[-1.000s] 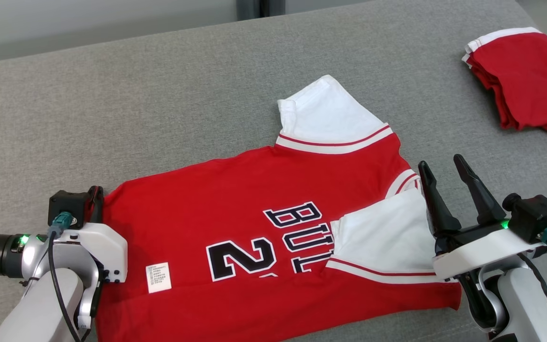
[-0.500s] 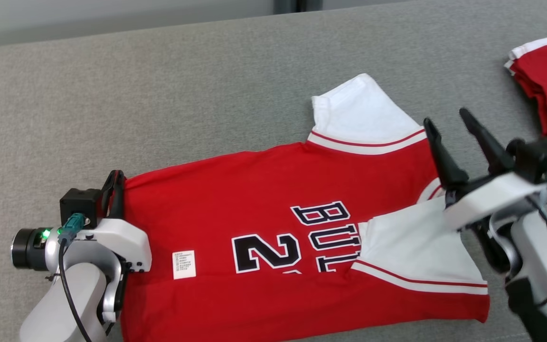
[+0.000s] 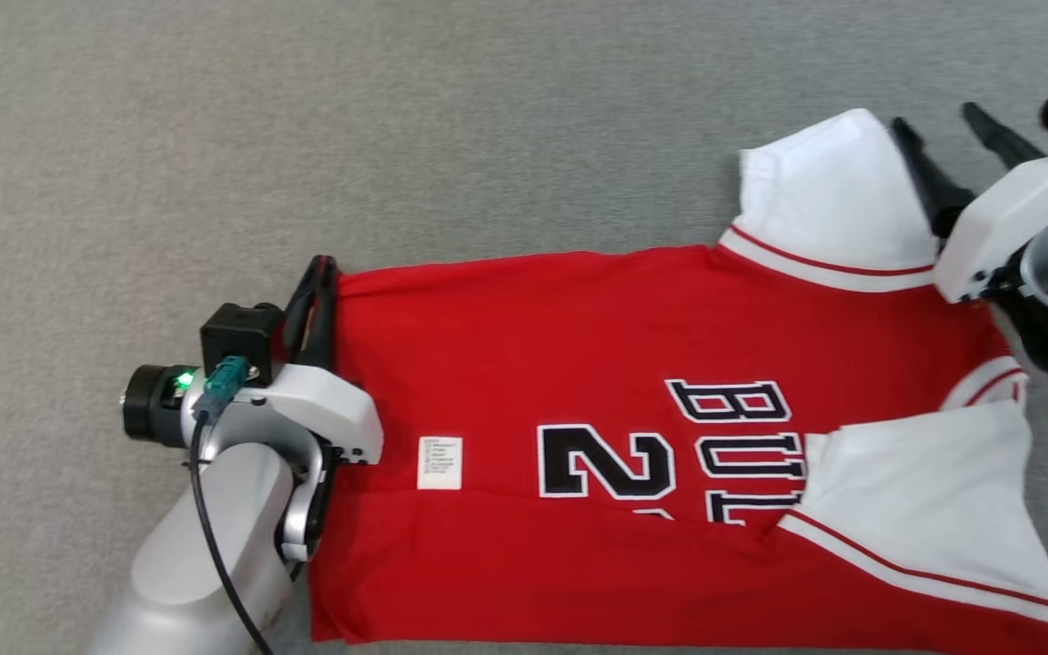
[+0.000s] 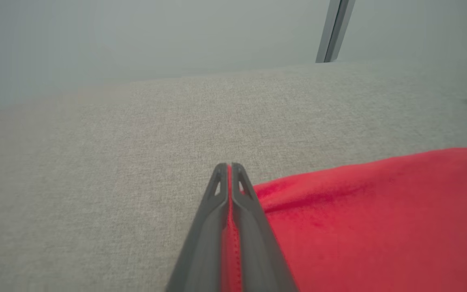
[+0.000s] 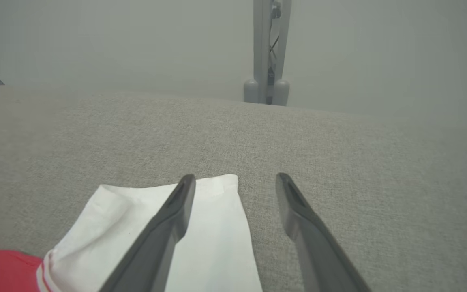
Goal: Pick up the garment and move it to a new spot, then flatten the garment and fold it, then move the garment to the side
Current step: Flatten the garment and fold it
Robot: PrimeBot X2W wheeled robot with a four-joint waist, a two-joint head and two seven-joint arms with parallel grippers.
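Observation:
A red jersey (image 3: 597, 364) with white sleeves and black lettering lies spread on the grey cloth surface (image 3: 306, 136). My left gripper (image 3: 322, 266) is shut on the jersey's hem corner at its left edge; the left wrist view shows red cloth (image 4: 230, 227) pinched between the closed fingers (image 4: 211, 215). My right gripper (image 3: 938, 127) is open at the upper right, just above the far white sleeve (image 3: 829, 200). In the right wrist view its left finger (image 5: 164, 227) overlaps the white sleeve (image 5: 213, 243), with nothing between the fingers. The near sleeve (image 3: 924, 491) lies folded over the jersey's front.
A white care label (image 3: 439, 462) sits on the jersey near my left wrist. Bare grey cloth stretches to the left and far side. A metal post (image 5: 266, 52) stands beyond the surface's far edge in the right wrist view.
The camera has turned, shifting the whole scene right and putting the other folded red garment out of view. My right gripper has moved from beside the near sleeve to the far sleeve, still open.

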